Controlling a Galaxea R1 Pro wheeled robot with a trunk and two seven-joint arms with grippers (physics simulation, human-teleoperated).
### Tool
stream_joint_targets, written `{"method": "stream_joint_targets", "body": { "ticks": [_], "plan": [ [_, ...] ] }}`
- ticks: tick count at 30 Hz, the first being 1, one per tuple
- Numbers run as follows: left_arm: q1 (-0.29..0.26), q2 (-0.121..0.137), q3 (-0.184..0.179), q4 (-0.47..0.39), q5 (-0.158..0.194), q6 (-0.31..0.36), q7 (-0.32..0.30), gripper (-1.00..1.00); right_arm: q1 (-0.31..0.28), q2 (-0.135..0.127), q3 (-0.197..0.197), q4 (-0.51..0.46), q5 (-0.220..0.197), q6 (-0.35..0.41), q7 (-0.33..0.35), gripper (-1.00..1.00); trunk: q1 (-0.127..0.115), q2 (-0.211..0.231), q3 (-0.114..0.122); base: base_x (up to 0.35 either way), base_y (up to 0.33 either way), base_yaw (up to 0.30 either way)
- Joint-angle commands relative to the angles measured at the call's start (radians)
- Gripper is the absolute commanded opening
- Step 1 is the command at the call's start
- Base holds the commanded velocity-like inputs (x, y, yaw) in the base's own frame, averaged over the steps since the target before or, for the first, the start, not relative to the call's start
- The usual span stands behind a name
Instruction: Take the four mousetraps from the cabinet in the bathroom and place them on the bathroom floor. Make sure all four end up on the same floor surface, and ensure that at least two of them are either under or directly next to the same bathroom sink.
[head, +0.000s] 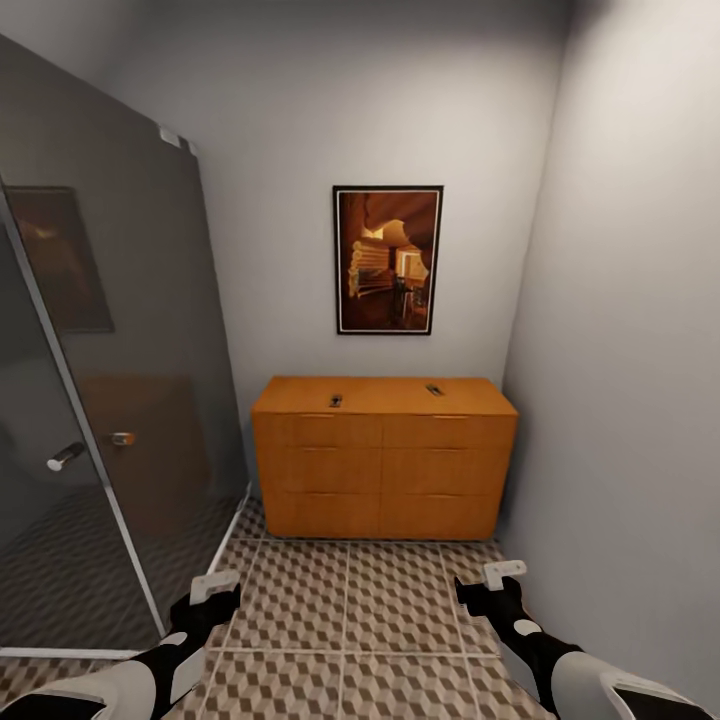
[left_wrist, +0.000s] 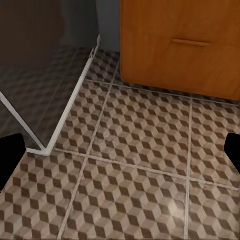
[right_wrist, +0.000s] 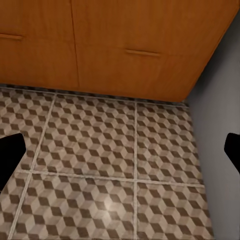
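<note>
Your two tools, left tool (head: 215, 588) and right tool (head: 492, 580), sit spread at lower frame; two mousetraps (head: 336, 401) lie well beyond, centre frame, on the cabinet (head: 384, 470).

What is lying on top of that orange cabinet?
Two small dark items and lie on the cabinet top, too small to identify. Its drawers are closed, hiding anything inside.

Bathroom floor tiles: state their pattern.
Brown, beige and white cubes on the floor tiles, pale grout; clearest in the left wrist view.
</note>
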Motion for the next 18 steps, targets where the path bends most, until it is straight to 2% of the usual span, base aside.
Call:
{"method": "stream_joint_targets", "body": {
  "ticks": [1,18],
  "plan": [
    [-0.001,-0.001,-0.009,0.004,0.006,-0.006,0.002,1.0,0.0,0.0,-0.008,0.001,0.01,-0.003,-0.003,1.0,0.001,-0.001,0.0,0.33,-0.042,0.0],
    [-0.001,-0.005,-0.009,0.004,0.005,-0.005,0.001,1.0,0.0,0.0,-0.008,0.001,0.01,-0.003,-0.003,1.0,0.001,-0.001,0.0,0.33,-0.068,0.0]
  ]
}}
